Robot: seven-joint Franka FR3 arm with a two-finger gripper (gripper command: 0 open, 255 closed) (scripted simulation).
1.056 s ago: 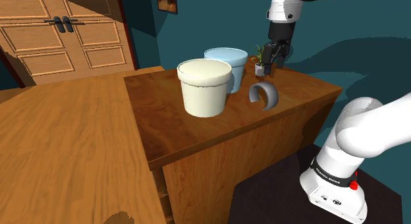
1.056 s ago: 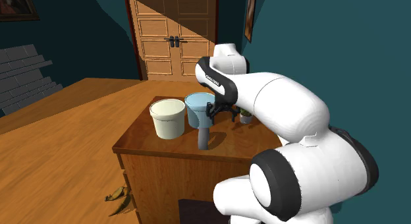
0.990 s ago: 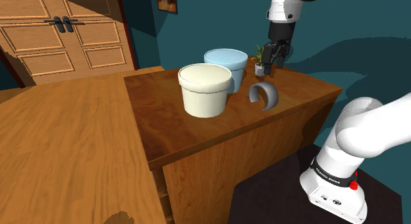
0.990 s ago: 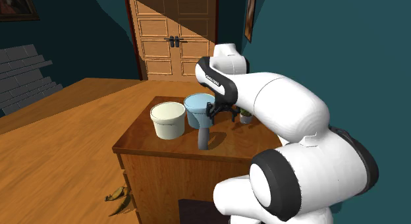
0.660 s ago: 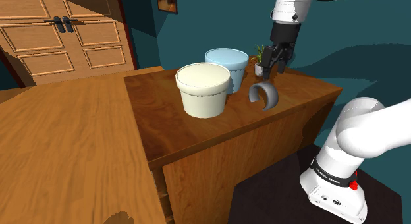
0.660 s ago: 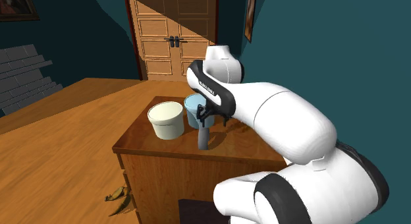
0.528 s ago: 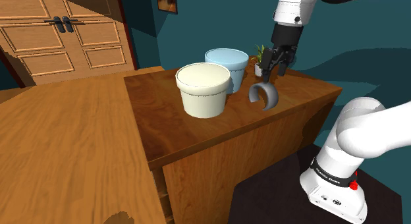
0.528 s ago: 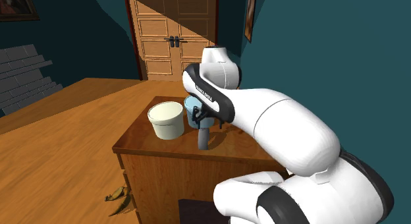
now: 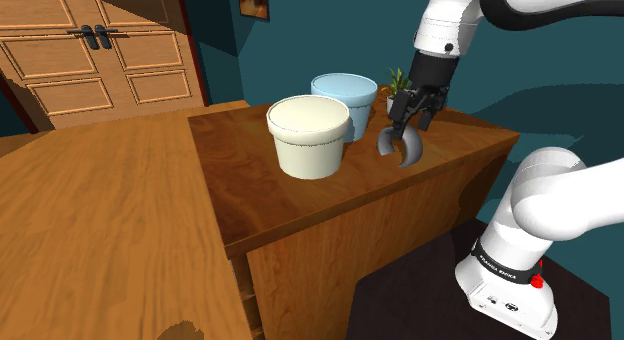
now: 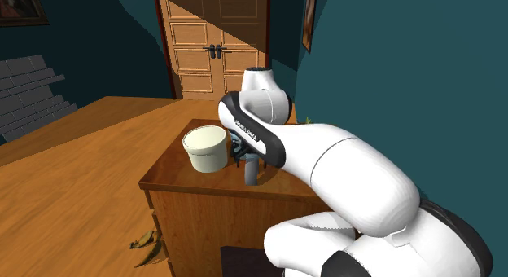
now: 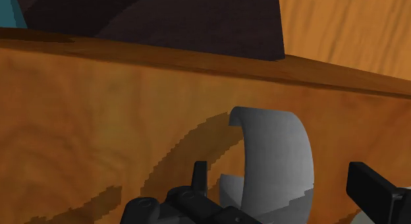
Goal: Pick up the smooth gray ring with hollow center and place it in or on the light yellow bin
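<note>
We are counting one ring (image 9: pixel 403 148), two bins, one plant (image 9: pixel 398 86) and one gripper (image 9: pixel 408 130), all on or over one cabinet (image 9: pixel 300 203). The ring is showing as a smooth grey band, wide and hollow, standing on its edge on the glossy wood-grain top. It is sitting near the yellow bin (image 9: pixel 310 136), on the shoulder view's right of it. That bin is a pale round tub with a rolled rim. The blue bin (image 9: pixel 343 93) is the same shape and is standing just behind it. The plant is small, green and potted, at the back of the top. The gripper is hanging wide open with its black fingers (image 11: pixel 199 180) straddling the ring (image 11: pixel 273 157), one on each side, neither touching it. Against the frame half a second back, the gripper is sitting lower and is now down around the ring rather than above it. In the second exterior view the arm is now covering more of the blue bin, while the ring (image 10: pixel 251 168) and the yellow bin (image 10: pixel 205 149) are staying put.
</note>
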